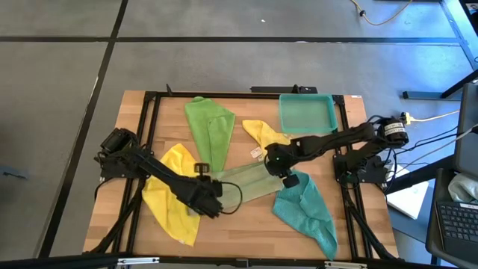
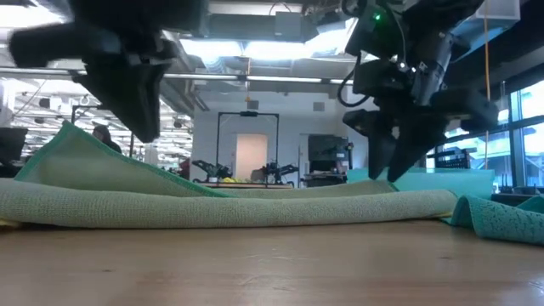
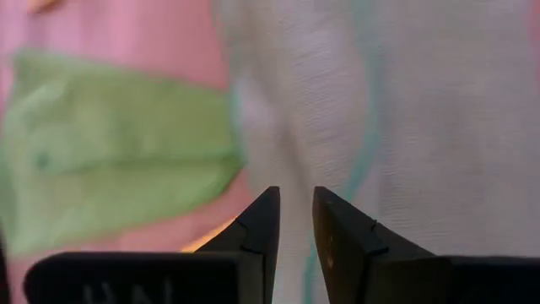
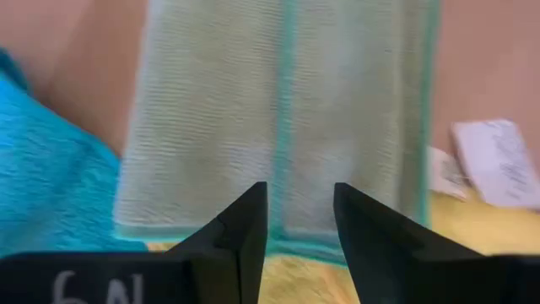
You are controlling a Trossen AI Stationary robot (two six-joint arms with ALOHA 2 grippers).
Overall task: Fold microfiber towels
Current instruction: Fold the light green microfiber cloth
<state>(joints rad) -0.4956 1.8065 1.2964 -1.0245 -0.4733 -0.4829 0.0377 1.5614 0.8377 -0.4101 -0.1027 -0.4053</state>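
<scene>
The pale olive towel [image 1: 250, 181] is lying folded on the counter [image 1: 246, 228] between both arms. The left gripper [image 3: 295, 224] is hovering over one end, jaws slightly apart and empty. The right gripper [image 4: 301, 221] is hovering over the other end, jaws parted wider, holding nothing.

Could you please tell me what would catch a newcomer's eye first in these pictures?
Most striking is the folded pale olive-green microfiber towel at the table's centre, with the left gripper and right gripper poised over its two ends. Around it fan a bright green towel, yellow towels and a teal towel.
</scene>
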